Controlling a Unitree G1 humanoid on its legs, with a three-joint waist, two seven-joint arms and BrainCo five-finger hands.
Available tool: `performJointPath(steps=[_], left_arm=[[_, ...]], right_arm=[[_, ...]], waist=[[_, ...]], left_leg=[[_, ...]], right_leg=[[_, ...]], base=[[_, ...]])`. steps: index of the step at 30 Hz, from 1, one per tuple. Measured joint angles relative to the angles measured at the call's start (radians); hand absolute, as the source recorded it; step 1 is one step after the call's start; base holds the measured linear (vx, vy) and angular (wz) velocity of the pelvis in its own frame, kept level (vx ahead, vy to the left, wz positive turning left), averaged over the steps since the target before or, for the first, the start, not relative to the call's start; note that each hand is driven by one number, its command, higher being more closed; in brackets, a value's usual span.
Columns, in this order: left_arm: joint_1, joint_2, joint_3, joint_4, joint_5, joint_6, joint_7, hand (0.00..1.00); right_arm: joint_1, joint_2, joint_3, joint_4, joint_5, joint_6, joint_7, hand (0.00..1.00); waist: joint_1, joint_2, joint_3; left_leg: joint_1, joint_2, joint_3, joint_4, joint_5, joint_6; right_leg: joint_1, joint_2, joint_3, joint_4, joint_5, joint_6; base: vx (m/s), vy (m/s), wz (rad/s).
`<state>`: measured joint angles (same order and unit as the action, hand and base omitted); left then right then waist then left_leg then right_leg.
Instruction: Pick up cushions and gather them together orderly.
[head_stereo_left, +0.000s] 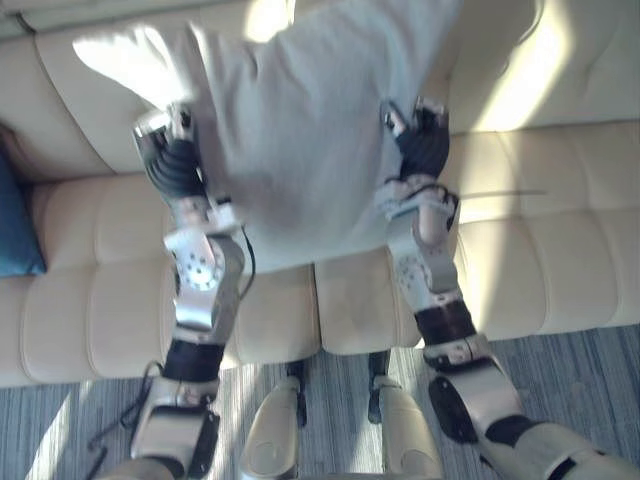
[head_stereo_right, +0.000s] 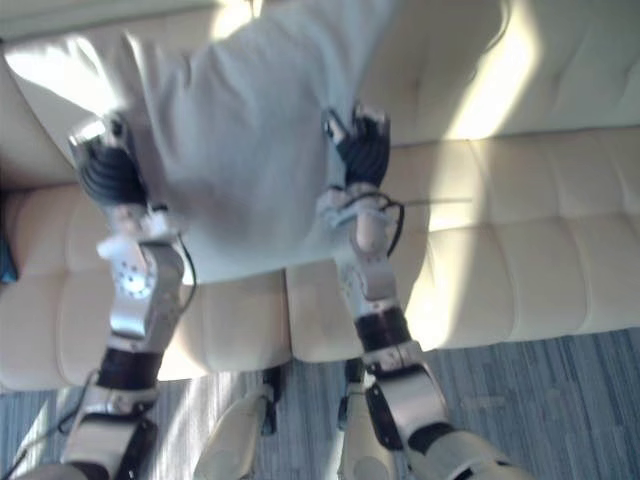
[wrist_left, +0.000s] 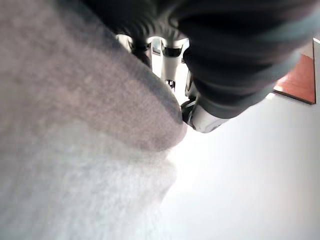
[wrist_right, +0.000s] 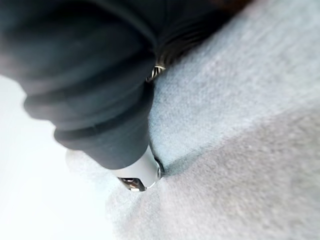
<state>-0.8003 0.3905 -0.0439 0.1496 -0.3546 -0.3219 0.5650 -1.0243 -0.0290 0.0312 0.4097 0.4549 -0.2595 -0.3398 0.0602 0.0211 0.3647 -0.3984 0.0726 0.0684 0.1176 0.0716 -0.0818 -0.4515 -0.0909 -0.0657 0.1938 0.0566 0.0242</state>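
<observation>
Background is a cream upholstered sofa (head_stereo_left: 560, 240) with a tufted seat and padded backrest, spanning the head views from 9 to 3 o'clock; bands of sunlight fall across the backrest toward 1 o'clock and down the seat. A blue-grey striped carpet (head_stereo_left: 580, 380) runs along the foot of the sofa, from 4 to 8 o'clock. The task item, one large pale grey cushion (head_stereo_left: 300, 150), occupies the centre of the view and extends up to 12 o'clock. It is raised in front of the backrest, its lower edge hanging over the seat near the seam between two seat sections, and one corner pointing out toward 10 o'clock. It is carried between both hands. The left hand (head_stereo_left: 172, 155) bears on the cushion's 9 o'clock edge, dark ribbed cover facing the camera. The right hand (head_stereo_left: 422, 140) bears on the 3 o'clock edge at about the same height. In each wrist view the grey fabric bulges directly against the hand's cover. Both hands are clamped on the fabric, not only pressed flat against it. A second cushion, dark blue (head_stereo_left: 15, 225), sits at the 9 o'clock margin of the left eye view, resting on the seat against the backrest and well apart from the grey one.
</observation>
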Motion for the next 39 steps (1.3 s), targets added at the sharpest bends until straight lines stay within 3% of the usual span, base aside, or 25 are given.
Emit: performJointPath(steps=[5, 11, 12, 13, 17, 22, 25, 31, 34, 39], left_arm=[[-0.254, 0.074, -0.049, 0.24, -0.002, -0.018, 0.023, 1.0], [-0.431, 0.141, -0.077, 0.366, -0.002, -0.037, 0.021, 1.0], [-0.446, 0.141, -0.088, 0.392, -0.001, -0.039, 0.02, 1.0], [-0.452, 0.142, -0.095, 0.402, -0.001, -0.04, 0.02, 0.0], [-0.489, 0.149, -0.101, 0.482, -0.001, -0.045, 0.042, 0.0], [-0.51, 0.152, -0.092, 0.491, -0.001, -0.058, 0.041, 0.0], [-0.511, 0.152, -0.087, 0.48, -0.001, -0.058, 0.039, 0.0], [-0.441, 0.167, 0.032, 0.413, -0.028, -0.06, -0.007, 0.0], [-0.308, 0.196, 0.137, 0.385, -0.062, -0.058, -0.044, 0.0], [0.14, 0.184, 0.345, 0.165, -0.07, -0.057, -0.121, 0.0]], right_arm=[[-0.2, -0.093, -0.003, 0.089, 0.024, -0.011, -0.06, 1.0], [-0.382, -0.16, -0.013, 0.158, 0.015, -0.028, -0.118, 1.0], [-0.384, -0.169, -0.012, 0.159, 0.008, -0.028, -0.13, 0.0], [-0.386, -0.172, -0.013, 0.161, -0.009, -0.028, -0.14, 0.0], [-0.443, -0.209, -0.019, 0.205, -0.055, -0.028, -0.19, 0.0], [-0.452, -0.252, -0.028, 0.194, -0.063, -0.027, -0.198, 0.0], [-0.45, -0.253, -0.027, 0.18, -0.063, -0.024, -0.176, 0.0], [-0.339, -0.311, -0.029, 0.055, -0.06, -0.005, -0.106, 0.0], [-0.21, -0.357, -0.063, -0.03, -0.055, 0.009, -0.083, 0.0], [0.201, -0.445, -0.206, -0.3, -0.066, 0.023, -0.034, 0.0]], waist=[[0.001, 0.03, 0.027], [0.0, 0.036, 0.09], [-0.001, 0.041, 0.099], [0.001, 0.041, 0.104], [0.011, 0.042, 0.141], [0.026, 0.041, 0.145], [0.026, 0.04, 0.145], [0.028, 0.04, 0.144], [0.027, 0.039, 0.144], [0.006, 0.035, 0.142]], left_leg=[[-0.073, 0.003, -0.039, -0.054, 0.055, -0.009], [-0.17, 0.004, -0.058, -0.107, 0.11, -0.01], [-0.189, 0.004, -0.068, -0.112, 0.117, -0.008], [-0.199, 0.004, -0.071, -0.113, 0.118, -0.008], [-0.259, 0.002, -0.078, -0.117, 0.128, -0.007], [-0.331, 0.006, -0.075, -0.119, 0.136, -0.007], [-0.333, 0.009, -0.065, -0.119, 0.136, -0.007], [-0.31, 0.02, -0.032, -0.119, 0.135, -0.008], [-0.267, 0.025, -0.009, -0.119, 0.134, -0.01], [-0.13, 0.038, -0.011, -0.118, 0.114, -0.021]], right_leg=[[-0.076, 0.003, -0.034, -0.009, 0.017, -0.011], [-0.181, 0.007, -0.05, -0.033, 0.053, -0.015], [-0.187, 0.007, -0.059, -0.055, 0.066, -0.015], [-0.193, 0.008, -0.061, -0.065, 0.07, -0.015], [-0.233, 0.01, -0.065, -0.105, 0.098, -0.014], [-0.302, 0.009, -0.064, -0.115, 0.11, -0.012], [-0.306, 0.009, -0.063, -0.115, 0.11, -0.012], [-0.3, 0.015, -0.049, -0.095, 0.105, -0.008], [-0.285, 0.016, -0.039, -0.054, 0.084, -0.009], [-0.166, 0.015, -0.067, 0.022, 0.014, -0.021]], base=[[-0.03, -0.025, 0.16], [-0.05, -0.012, 0.06], [-0.01, -0.005, 0.09], [0.0, -0.007, 0.11], [0.0, -0.007, 0.03], [0.02, 0.0, -0.02], [0.04, 0.005, -0.03], [0.01, 0.016, -0.08], [-0.01, -0.011, -0.13], [-0.01, -0.05, 0.12]])
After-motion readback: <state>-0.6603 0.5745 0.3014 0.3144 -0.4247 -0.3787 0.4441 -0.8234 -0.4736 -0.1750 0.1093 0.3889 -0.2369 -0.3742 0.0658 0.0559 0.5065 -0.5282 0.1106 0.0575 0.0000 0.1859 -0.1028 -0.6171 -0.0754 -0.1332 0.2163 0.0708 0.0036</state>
